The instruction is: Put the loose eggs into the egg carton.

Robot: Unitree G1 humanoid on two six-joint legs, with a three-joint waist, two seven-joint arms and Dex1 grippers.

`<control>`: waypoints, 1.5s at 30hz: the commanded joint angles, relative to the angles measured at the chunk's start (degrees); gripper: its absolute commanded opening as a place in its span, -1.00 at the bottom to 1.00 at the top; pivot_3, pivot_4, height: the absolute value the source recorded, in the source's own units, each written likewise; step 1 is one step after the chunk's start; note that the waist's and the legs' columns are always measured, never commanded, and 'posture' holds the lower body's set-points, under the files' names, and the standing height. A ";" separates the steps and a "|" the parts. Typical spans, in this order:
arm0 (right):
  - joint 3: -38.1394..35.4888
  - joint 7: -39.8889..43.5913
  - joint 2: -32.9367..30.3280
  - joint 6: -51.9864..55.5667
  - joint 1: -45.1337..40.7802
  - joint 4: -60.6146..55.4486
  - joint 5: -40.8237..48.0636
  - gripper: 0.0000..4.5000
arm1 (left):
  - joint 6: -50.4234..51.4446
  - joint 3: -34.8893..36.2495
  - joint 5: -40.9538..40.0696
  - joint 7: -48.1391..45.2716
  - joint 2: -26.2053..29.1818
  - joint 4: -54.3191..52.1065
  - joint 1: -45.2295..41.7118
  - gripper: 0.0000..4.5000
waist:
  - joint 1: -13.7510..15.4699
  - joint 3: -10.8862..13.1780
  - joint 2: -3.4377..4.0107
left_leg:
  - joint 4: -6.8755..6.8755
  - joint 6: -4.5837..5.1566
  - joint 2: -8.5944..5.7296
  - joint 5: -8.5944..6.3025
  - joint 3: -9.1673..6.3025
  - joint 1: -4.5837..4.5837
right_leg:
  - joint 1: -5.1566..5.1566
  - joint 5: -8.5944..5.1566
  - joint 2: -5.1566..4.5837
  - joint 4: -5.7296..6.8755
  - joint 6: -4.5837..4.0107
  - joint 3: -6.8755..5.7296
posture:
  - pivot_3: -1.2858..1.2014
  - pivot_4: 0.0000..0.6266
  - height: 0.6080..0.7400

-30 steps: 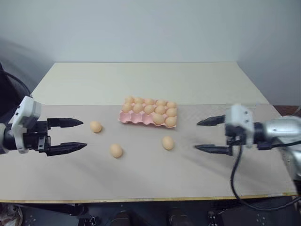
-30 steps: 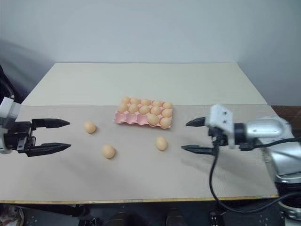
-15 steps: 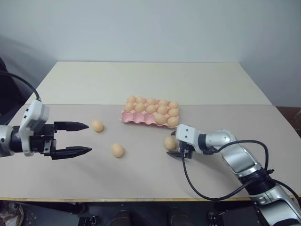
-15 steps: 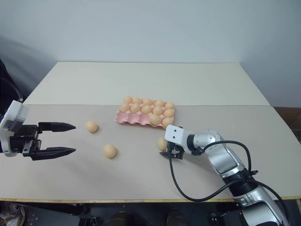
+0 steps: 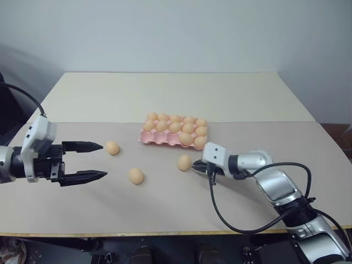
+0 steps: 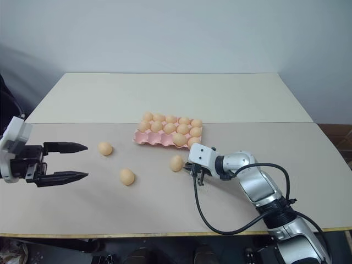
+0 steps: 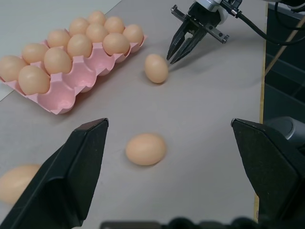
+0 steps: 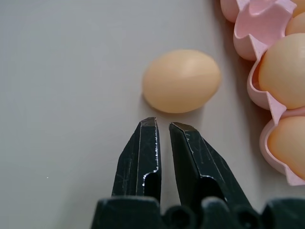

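Three loose eggs lie on the table: one [image 5: 112, 147] off my left gripper's upper finger, one [image 5: 136, 176] nearer the front, one [image 5: 184, 163] just before the carton. The pink egg carton [image 5: 159, 138] holds several eggs, with cups empty along its near side. My right gripper [image 8: 163, 125] is shut on nothing and rests low on the table; its tips point at the third egg [image 8: 181, 80], which lies just beyond them, and no contact shows. My left gripper [image 5: 103, 161] hovers open at the left, apart from the eggs.
The grey table mat [image 5: 165, 209] runs to the front edge [image 5: 165, 234]; a paler tabletop [image 5: 165, 93] lies behind the carton. A black cable [image 5: 220, 212] loops from my right wrist over the mat.
My right arm swung in and down from the right to the egg before the carton and its gripper shut. That egg shifted left and lies free ahead of the tips. Left gripper unchanged.
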 commanded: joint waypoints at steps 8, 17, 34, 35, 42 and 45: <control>-3.15 4.11 -1.77 4.14 -3.21 -4.53 4.59 0.17 | 0.68 3.82 -1.48 -0.04 0.64 -2.04 1.54 1.00 | -0.10 0.00 0.00 | 0.00 0.00 0.00 0.00 0.00 0.01 | 0.00 0.00 0.00 0.02 0.00 0.00 | 0.03 -0.52 1.00; -4.95 3.77 -2.68 5.85 -3.66 -7.03 6.16 0.98 | 1.09 3.51 -1.57 0.04 0.74 -1.92 1.18 1.00 | 0.07 0.00 0.00 | 0.00 0.00 0.00 0.00 0.00 0.01 | 0.01 0.00 0.00 0.01 0.00 0.00 | 0.03 -0.52 1.00; -4.37 2.40 -2.20 6.75 -5.42 -7.52 7.03 0.98 | 0.95 2.86 -1.71 0.04 0.56 -2.00 0.55 1.00 | 0.02 0.00 0.00 | -0.01 0.00 0.00 0.00 0.00 0.02 | 0.00 0.00 0.00 0.01 0.00 0.00 | 0.03 -0.52 1.00; -4.16 2.27 -2.05 6.63 -5.49 -7.26 6.88 0.98 | 1.03 2.88 -1.76 0.02 0.59 -2.02 0.57 1.00 | 0.03 0.00 0.00 | -0.01 0.00 0.00 0.00 0.00 0.01 | 0.00 0.00 0.00 0.00 0.00 0.00 | 0.03 -0.52 1.00; -0.93 0.22 1.79 4.16 -8.44 -0.83 3.53 0.98 | 1.22 3.14 -1.90 0.13 0.65 -2.29 0.78 1.00 | -0.16 0.00 0.00 | 0.00 0.00 0.00 0.00 0.00 0.03 | -0.01 0.00 0.01 0.04 -0.01 0.01 | 0.03 -0.52 1.00; -0.18 -0.23 3.23 3.15 -9.53 1.63 2.36 0.98 | 1.42 3.39 -2.04 0.27 0.69 -2.47 0.96 1.00 | -0.08 0.00 0.00 | -0.01 0.00 0.00 0.00 0.00 0.01 | -0.03 0.00 0.01 0.02 -0.01 0.01 | 0.03 -0.52 1.00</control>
